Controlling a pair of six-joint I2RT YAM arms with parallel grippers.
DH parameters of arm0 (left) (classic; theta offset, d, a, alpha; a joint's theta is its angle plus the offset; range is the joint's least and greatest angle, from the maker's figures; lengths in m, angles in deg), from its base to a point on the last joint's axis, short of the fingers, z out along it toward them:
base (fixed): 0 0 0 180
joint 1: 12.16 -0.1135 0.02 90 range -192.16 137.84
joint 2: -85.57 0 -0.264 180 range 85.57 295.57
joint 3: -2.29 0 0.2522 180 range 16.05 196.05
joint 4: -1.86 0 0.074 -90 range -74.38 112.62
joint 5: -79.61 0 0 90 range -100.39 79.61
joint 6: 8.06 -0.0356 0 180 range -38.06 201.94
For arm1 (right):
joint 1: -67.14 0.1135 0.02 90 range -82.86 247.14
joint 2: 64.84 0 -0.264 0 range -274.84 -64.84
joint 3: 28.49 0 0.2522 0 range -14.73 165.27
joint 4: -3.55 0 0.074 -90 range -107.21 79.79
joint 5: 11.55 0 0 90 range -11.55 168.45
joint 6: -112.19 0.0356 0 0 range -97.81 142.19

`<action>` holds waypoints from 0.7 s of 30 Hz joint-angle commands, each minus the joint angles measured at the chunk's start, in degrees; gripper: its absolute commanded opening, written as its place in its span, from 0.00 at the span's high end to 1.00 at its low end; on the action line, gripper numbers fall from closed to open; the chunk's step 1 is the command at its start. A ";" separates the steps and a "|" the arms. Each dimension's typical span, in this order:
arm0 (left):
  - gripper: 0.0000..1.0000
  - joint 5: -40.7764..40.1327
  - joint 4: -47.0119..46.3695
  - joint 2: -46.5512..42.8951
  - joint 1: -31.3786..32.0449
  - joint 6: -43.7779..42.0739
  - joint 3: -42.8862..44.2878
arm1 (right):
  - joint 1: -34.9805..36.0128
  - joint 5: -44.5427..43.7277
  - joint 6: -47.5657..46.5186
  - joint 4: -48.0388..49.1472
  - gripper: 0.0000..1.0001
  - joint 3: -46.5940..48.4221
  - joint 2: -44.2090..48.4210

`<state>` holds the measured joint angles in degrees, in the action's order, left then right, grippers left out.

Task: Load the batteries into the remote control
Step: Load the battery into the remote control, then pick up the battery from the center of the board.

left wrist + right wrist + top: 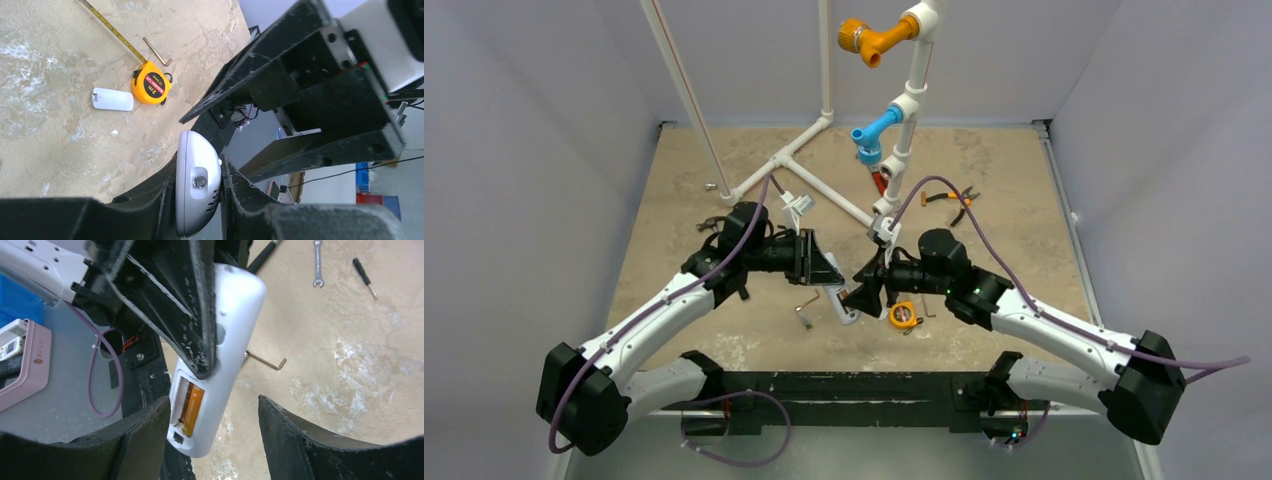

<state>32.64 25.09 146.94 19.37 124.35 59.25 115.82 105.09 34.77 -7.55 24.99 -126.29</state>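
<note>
Held in the air over the middle of the table (pixel 654 230), nearer its near edge than its far one: the remote control (pixel 235 315). Clamped tight across the body of the remote control, the left gripper (pixel 197 200), one black finger (pixel 195 315) pressed flat against the back. Compartment open at the free end, turned towards the right wrist camera. Seated lengthwise inside, one orange battery (pixel 191 407); rest of the compartment too narrow in view to judge. Straddling that open end, the right gripper (pixel 214 405), fingers well apart, one fingertip just beside the casing, the other clear of it; contact impossible to tell.

Down on the table near the middle, towards the near edge: yellow tape measure (pixel 148 87) with its tape drawn out, small white flat plate (pixel 112 99) just beside it, bent hex key (pixel 159 52) near. Farther off, a small wrench (pixel 316 265) and a black screwdriver (pixel 364 276), lying apart. Towards the far edge, right of centre, orange-handled pliers (pixel 952 200).
</note>
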 commanded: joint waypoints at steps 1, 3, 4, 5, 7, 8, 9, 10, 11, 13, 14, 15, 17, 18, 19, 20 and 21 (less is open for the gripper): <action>1.00 1.34 -2.24 0.47 -0.13 -0.04 1.31 | -0.59 -3.49 -0.56 5.25 0.36 0.39 5.56; 1.00 1.23 -2.32 0.50 -0.09 -0.14 1.36 | -2.26 -7.36 1.22 6.70 0.36 -1.49 8.33; 1.00 1.31 -2.23 0.59 -0.14 -0.14 1.36 | -3.52 -8.70 1.78 6.44 0.36 -2.05 9.54; 1.00 1.40 -2.26 0.77 -0.12 -0.20 1.36 | -5.18 -10.12 2.25 5.40 0.37 -2.42 10.59; 1.00 1.65 -2.28 1.06 -0.09 -0.29 1.45 | -8.56 -14.18 3.81 2.87 0.38 -3.13 12.03; 1.00 1.78 -2.27 1.33 -0.14 -0.30 1.57 | -9.98 -16.67 4.36 1.12 0.39 -3.41 12.41; 1.00 2.04 -2.27 1.47 -0.11 -0.33 1.62 | -11.28 -19.64 5.14 -0.79 0.40 -3.57 12.67; 1.00 2.20 -2.22 1.66 -0.14 -0.36 1.74 | -12.59 -23.21 6.40 -2.18 0.41 -3.98 12.86; 1.00 2.35 -2.16 1.84 -0.11 -0.40 1.87 | -13.98 -26.61 8.09 -3.58 0.41 -4.73 13.11; 1.00 2.63 -2.18 2.04 -0.10 -0.49 2.19 | -17.25 -33.70 12.53 -4.54 0.42 -7.27 14.17; 1.00 2.74 -2.11 2.12 -0.10 -0.55 2.40 | -18.82 -36.46 14.70 -4.51 0.43 -8.63 14.70; 1.00 2.78 -1.98 2.16 -0.12 -0.74 2.49 | -20.28 -38.99 16.85 -4.36 0.44 -9.75 15.03; 1.00 2.77 -1.65 2.15 -0.13 -0.88 2.66 | -23.03 -42.10 20.23 -3.86 0.45 -11.44 14.82; 1.00 2.89 -1.48 2.10 -0.07 -0.97 2.71 | -24.26 -42.60 21.19 -3.10 0.46 -11.85 14.13; 1.00 2.81 -1.39 2.07 -0.13 -1.01 2.70 | -25.45 -42.76 21.96 -1.53 0.46 -11.82 13.06; 1.00 2.73 -1.37 1.97 -0.12 -1.01 2.60 | -26.04 -42.80 22.07 0.24 0.47 -11.53 11.30; 1.00 2.64 -1.39 1.99 -0.10 -0.95 2.66 | -26.40 -43.44 22.03 1.51 0.48 -10.58 9.09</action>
<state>33.93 25.14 149.27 19.37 124.29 59.34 91.43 68.65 51.44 -11.20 12.93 -113.27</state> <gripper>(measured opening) 0.261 0.538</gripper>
